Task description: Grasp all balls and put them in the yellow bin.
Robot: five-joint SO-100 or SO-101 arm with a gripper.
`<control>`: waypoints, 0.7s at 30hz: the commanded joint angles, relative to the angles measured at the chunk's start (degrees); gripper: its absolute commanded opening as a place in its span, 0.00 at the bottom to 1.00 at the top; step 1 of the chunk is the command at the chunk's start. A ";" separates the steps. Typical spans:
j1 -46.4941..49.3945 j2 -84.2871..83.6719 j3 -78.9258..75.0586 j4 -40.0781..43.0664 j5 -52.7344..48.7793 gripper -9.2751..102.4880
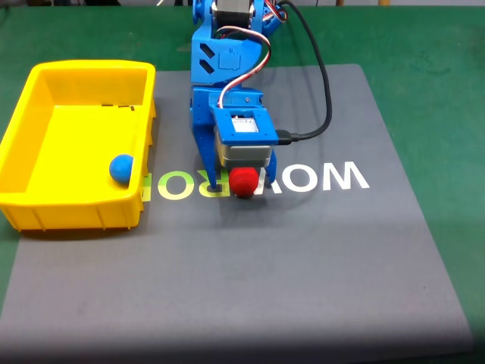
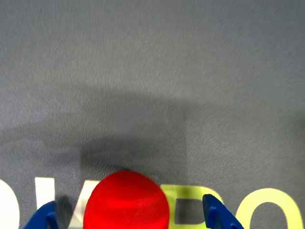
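Observation:
The red ball (image 1: 243,182) rests on the grey mat over the white and green lettering. My blue gripper (image 1: 241,185) is lowered over it, open, one finger on each side. In the wrist view the red ball (image 2: 126,201) sits between the two blue fingertips (image 2: 45,218), with a small gap on both sides, and my gripper (image 2: 129,220) is not touching it. The blue ball (image 1: 121,168) lies inside the yellow bin (image 1: 72,203), against its right wall near the front.
The yellow bin stands at the left edge of the grey mat (image 1: 303,265), on a green table. A black cable (image 1: 322,98) runs from the wrist camera back along the arm on the right.

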 commanded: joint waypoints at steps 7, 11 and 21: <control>-0.35 0.35 -4.04 0.53 0.62 0.34; -0.62 0.35 -4.04 1.67 1.23 0.30; -1.41 0.26 -3.96 4.48 3.16 0.08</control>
